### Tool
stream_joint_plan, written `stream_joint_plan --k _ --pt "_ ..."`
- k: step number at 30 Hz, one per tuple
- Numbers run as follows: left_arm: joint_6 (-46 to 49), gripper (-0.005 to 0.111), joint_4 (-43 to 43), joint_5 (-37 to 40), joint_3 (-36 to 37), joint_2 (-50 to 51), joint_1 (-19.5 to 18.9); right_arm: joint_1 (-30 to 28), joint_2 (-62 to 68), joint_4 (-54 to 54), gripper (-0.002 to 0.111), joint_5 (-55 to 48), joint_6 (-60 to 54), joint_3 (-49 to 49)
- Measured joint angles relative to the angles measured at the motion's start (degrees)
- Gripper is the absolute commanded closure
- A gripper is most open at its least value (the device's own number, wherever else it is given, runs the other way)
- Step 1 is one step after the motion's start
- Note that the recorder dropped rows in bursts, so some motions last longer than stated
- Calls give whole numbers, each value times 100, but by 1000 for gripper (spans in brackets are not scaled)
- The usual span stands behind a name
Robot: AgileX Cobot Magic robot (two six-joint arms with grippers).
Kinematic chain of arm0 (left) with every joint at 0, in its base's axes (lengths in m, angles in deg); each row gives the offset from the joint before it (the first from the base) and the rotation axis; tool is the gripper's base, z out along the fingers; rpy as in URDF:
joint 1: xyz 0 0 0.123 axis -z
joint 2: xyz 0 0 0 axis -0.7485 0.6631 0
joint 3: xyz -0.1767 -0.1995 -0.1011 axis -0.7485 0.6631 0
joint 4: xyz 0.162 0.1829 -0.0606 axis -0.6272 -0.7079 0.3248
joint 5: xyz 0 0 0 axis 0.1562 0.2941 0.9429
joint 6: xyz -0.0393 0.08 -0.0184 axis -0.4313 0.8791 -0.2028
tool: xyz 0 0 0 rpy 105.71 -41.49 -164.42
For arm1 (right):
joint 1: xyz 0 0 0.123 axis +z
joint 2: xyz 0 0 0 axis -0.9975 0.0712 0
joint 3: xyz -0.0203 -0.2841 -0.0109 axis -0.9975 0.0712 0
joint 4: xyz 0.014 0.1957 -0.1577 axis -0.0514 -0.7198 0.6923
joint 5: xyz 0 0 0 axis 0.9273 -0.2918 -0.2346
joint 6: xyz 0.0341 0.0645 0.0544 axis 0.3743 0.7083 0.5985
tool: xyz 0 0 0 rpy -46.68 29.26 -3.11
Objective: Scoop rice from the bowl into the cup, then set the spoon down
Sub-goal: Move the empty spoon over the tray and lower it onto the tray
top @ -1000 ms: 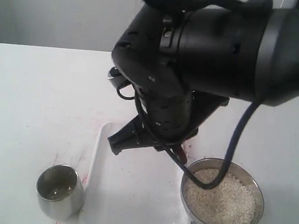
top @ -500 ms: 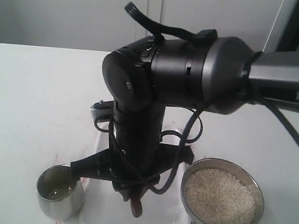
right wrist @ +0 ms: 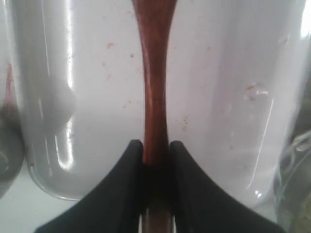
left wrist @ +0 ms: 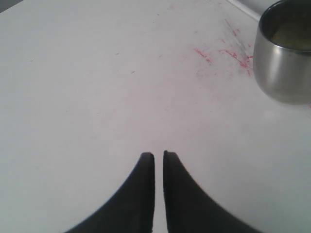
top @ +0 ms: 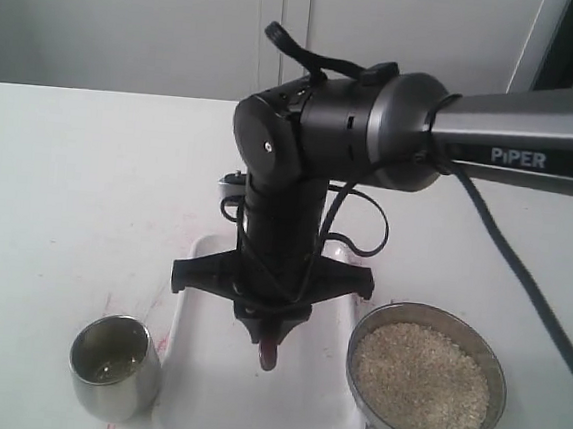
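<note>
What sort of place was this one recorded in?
Probably a robot lab bench rather than a kitchen: a plain white table, a black arm marked PIPER, and just a few props set out, a steel cup, a bowl of rice and a white tray.

Steel cup [top: 113, 365], spoon [right wrist: 154, 73], bowl [top: 352, 366] of rice [top: 420, 382]

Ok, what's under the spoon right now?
The tray lies under the spoon, which the right gripper holds by the handle. Whether the spoon's tip touches the tray can't be told, and the arm covers part of the tray.
</note>
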Motion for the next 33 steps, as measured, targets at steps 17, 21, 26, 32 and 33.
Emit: stream_joint_plan --k 17,21,26,32,33 --pt "0 92 0 0 0 0 0 0 437 -207 108 11 150 0" --pt "0 92 0 0 0 0 0 0 532 -207 108 24 150 0" --pt "0 92 0 0 0 0 0 0 633 -207 108 59 160 0" --pt "0 92 0 0 0 0 0 0 647 -207 94 164 160 0" --pt "0 92 0 0 0 0 0 0 647 -207 92 164 160 0"
